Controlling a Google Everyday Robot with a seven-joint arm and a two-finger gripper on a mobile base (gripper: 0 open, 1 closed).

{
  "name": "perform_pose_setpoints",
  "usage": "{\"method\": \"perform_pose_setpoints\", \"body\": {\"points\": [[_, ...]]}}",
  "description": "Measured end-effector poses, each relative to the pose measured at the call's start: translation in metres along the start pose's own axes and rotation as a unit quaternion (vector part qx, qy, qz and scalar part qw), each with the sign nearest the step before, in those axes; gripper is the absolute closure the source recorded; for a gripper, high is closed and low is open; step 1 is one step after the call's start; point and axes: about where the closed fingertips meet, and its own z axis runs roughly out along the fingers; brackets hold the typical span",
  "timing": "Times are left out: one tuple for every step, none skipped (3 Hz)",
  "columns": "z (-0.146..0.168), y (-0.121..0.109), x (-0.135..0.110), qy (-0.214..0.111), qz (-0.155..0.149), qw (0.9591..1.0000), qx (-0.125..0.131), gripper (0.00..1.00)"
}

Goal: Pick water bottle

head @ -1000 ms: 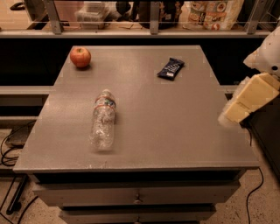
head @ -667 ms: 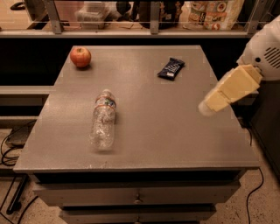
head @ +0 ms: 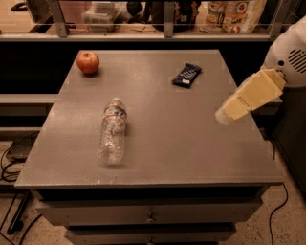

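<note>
Swung inward since a second ago, my gripper (head: 224,115) hangs over the table's (head: 191,143) right side; open or closed, I cannot tell. Well to its left the water bottle (head: 113,130) lies flat, cap pointing away from the front edge. Farther back sit a snack bar (head: 186,75) and an apple (head: 88,62).

Indoor work area, seemingly an office or robotics lab rather than a home. A plain grey desk (head: 181,143) with drawers (head: 119,213) underneath stands on a speckled hard floor (head: 287,232). Loose black cables (head: 7,167) trail at 9 o'clock. At 12 o'clock, behind a metal-posted rail (head: 167,19), a counter holds snack bags (head: 234,12) and plastic containers (head: 98,12). A white robot arm's pale pincer (head: 224,116) hovers above the desk at 3 o'clock.
</note>
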Motion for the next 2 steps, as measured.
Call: {"method": "perform_pose_setpoints", "body": {"points": [[0.010,-0.004,-0.004,0.003,0.018,0.9998,-0.010,0.00],[0.032,0.004,-0.026,-0.012,0.027,0.9989,-0.036,0.00]]}}
